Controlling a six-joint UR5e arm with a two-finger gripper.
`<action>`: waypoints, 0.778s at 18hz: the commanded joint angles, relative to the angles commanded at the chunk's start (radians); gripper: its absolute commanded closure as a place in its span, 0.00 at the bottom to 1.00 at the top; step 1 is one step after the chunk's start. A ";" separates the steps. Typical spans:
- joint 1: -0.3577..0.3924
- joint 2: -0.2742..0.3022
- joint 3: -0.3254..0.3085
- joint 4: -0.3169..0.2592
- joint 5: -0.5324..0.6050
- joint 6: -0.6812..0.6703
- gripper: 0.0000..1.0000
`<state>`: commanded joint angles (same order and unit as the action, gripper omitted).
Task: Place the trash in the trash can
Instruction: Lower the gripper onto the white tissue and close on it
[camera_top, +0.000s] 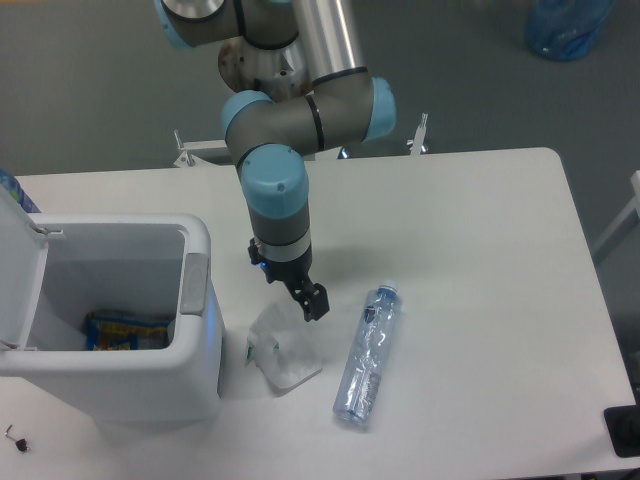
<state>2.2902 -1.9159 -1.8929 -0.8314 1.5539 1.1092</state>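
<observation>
1. White crumpled wrapper (283, 348) with green mark, flat on table (480, 250), just right of trash can (150, 390).
2. Clear bluish crushed bottle (366, 354) lying right of wrapper, cap end pointing away, apart from it.
3. Bin lid (15, 280) hinged open at left; grey tab on right rim; coloured packet (125, 330) inside.
4. Gripper (293, 291) directly above wrapper's upper edge, pointing down; fingers spread or closed: cannot tell, nothing visibly grasped.
</observation>
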 joint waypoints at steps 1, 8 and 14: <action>0.000 -0.002 -0.002 0.002 0.000 -0.005 0.00; -0.002 -0.018 0.020 0.002 -0.002 -0.037 0.21; 0.000 -0.026 0.035 0.000 0.000 -0.046 0.68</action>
<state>2.2902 -1.9420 -1.8577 -0.8314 1.5539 1.0630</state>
